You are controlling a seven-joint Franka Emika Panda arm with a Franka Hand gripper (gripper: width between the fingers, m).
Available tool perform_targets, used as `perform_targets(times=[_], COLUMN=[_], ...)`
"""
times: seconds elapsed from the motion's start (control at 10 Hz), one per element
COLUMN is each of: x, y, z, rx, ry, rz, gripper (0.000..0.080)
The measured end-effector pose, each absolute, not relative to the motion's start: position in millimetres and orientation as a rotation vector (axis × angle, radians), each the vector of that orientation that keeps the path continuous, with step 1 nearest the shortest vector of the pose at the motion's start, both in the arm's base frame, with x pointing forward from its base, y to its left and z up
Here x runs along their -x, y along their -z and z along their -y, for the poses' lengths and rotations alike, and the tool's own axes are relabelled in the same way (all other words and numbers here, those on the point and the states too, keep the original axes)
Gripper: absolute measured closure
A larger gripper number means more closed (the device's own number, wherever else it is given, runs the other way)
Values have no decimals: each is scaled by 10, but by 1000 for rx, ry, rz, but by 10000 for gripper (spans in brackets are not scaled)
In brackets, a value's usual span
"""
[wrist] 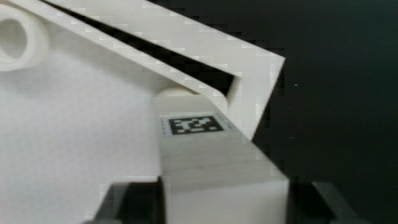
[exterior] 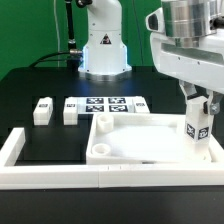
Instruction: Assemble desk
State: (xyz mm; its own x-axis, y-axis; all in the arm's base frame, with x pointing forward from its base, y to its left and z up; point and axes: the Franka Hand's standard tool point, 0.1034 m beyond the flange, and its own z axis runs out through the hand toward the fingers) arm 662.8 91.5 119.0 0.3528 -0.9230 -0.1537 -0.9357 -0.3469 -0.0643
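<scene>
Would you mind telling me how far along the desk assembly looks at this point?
Done: the tabletop sits against the white bars; no leg looks fitted yet. In hand: the pincer grips one leg upright at the tabletop's corner on the exterior view's right. Left: two loose legs wait beside the marker board.

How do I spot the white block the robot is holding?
Find the big white tray-like tabletop. At its corner on the exterior view's right, one leg stands upright, pinched in the tool. Unlike the two loose legs beside the marker board, it alone is held.
</scene>
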Motion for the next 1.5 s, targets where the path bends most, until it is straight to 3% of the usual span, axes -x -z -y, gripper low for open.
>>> perform_targets(times=[0.6,1.1,1.5], x=[-6624,-6600,-6649], y=[-1194,-1191,-1213], z=[-919,-1013,-1034], rx=[2354,1642,1415], ry=[-155,-97,-64], rz=[-1830,-2363,-2464], gripper=[498,498,498])
